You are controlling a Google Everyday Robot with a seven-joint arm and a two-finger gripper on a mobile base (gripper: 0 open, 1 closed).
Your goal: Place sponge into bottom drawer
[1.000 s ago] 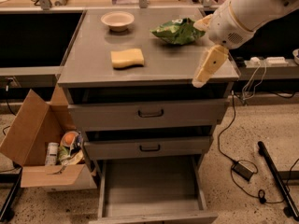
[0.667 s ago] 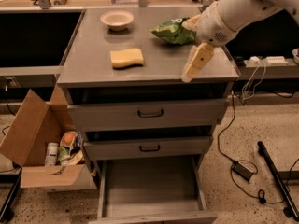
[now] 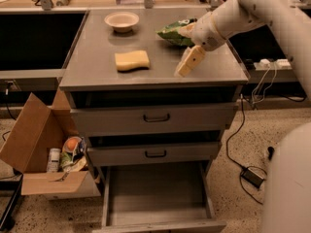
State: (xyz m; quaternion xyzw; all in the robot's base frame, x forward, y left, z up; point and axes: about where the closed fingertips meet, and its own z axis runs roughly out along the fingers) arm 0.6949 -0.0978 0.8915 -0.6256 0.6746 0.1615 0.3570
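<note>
The yellow sponge (image 3: 131,60) lies flat on the grey cabinet top (image 3: 97,74), left of centre. My gripper (image 3: 188,62) hangs over the right part of the top, to the right of the sponge and apart from it, with nothing in it. The bottom drawer (image 3: 156,194) is pulled out at floor level and its plain grey inside holds nothing that I can see.
A pale round bowl (image 3: 121,21) stands at the back of the top. A green snack bag (image 3: 174,33) lies behind my gripper. The two upper drawers (image 3: 155,117) are slightly open. An open cardboard box (image 3: 46,152) with rubbish stands left of the cabinet. Cables (image 3: 252,176) lie on the right floor.
My arm and gripper have moved left across the cabinet top, from over the right edge toward the sponge. The sponge, bowl, bag and drawers have not moved.
</note>
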